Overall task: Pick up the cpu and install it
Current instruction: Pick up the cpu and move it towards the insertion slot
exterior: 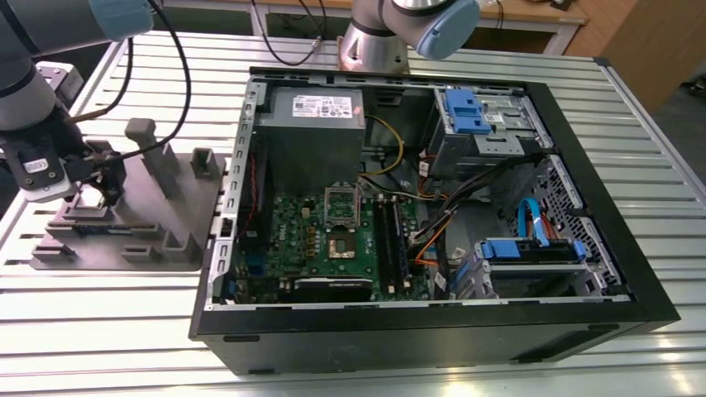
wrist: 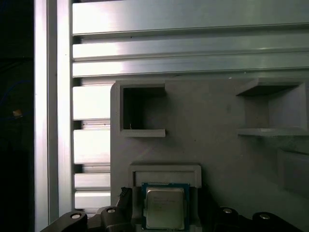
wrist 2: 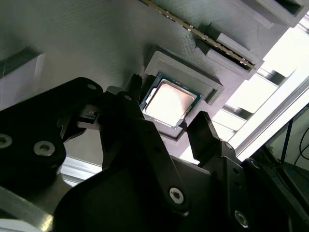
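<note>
The cpu (wrist 2: 169, 102) lies flat in a raised-rim recess of the grey tray (wrist 2: 96, 38), directly between the two fingers (wrist 2: 202, 133) of the hand (exterior: 97, 194). The hand is open, with one finger on either side of the cpu, and grips nothing. The cpu is square, with a bright silver-grey metal top and a thin dark rim. The tray rests on the slatted worktop (exterior: 111, 331).
</note>
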Robot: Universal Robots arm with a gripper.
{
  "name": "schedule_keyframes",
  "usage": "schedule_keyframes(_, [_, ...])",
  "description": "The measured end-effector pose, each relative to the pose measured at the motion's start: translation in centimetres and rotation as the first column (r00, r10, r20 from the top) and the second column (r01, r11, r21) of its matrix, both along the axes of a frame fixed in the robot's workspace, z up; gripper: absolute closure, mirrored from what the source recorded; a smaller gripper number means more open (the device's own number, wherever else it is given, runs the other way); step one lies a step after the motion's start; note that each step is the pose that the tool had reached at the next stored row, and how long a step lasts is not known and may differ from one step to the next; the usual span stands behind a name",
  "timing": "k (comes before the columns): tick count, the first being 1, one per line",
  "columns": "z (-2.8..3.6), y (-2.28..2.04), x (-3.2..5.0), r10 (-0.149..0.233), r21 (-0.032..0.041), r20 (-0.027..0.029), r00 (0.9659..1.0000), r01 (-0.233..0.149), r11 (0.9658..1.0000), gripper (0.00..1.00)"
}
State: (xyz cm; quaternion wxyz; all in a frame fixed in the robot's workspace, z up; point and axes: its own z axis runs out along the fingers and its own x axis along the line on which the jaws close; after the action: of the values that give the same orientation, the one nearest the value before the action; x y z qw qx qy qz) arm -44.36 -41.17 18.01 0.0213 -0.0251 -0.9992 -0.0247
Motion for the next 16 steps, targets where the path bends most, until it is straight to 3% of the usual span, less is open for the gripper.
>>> schedule_keyframes(3, [0.00, 0.00, 0.00, 0.000, -0.0001, -0.0001, 1.0000, 0.000, 1.0000, 0.37])
schedule_keyframes(4, [0.00, 0.00, 0.00, 0.000, -0.0001, -0.0001, 1.0000, 0.000, 1.0000, 0.44])
schedule_keyframes(16, [0.00, -0.04, -0.01, 0.003, -0.0001, 0.0001, 1.0000, -0.003, 1.0000, 0.44])
